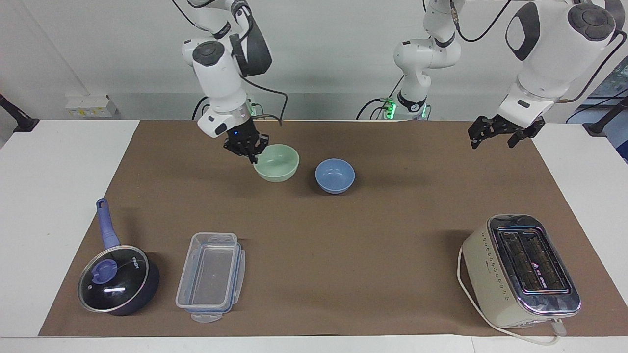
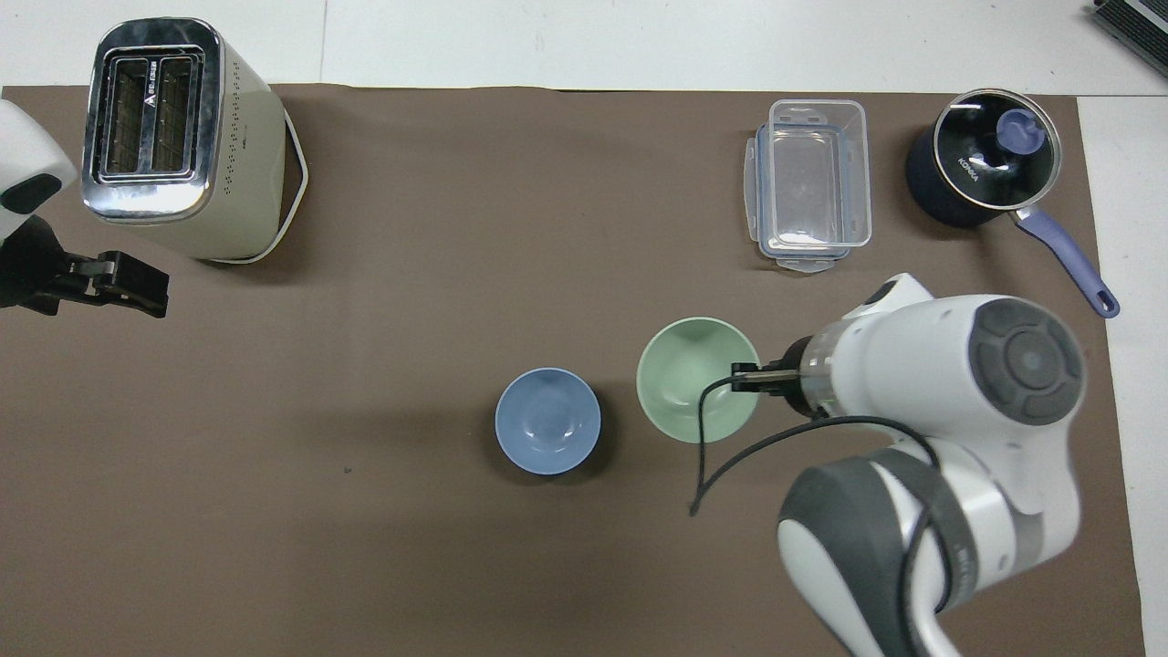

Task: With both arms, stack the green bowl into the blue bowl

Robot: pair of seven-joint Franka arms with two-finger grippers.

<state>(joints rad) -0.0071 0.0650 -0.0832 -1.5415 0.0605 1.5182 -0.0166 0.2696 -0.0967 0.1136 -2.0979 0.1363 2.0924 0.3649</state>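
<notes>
In the overhead view the left arm (image 2: 23, 182) is cut off by the frame edge, and the right arm (image 2: 949, 438) runs out at the bottom. The right gripper (image 2: 744, 381) covers part of the green bowl (image 2: 684, 374) rim there. The facing view crops both arms' upper links.

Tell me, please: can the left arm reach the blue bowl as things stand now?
Probably yes. The left gripper hangs open over the mat's edge, and only bare mat lies between it and the blue bowl; the green bowl hangs beside it, toward the right arm.
</notes>
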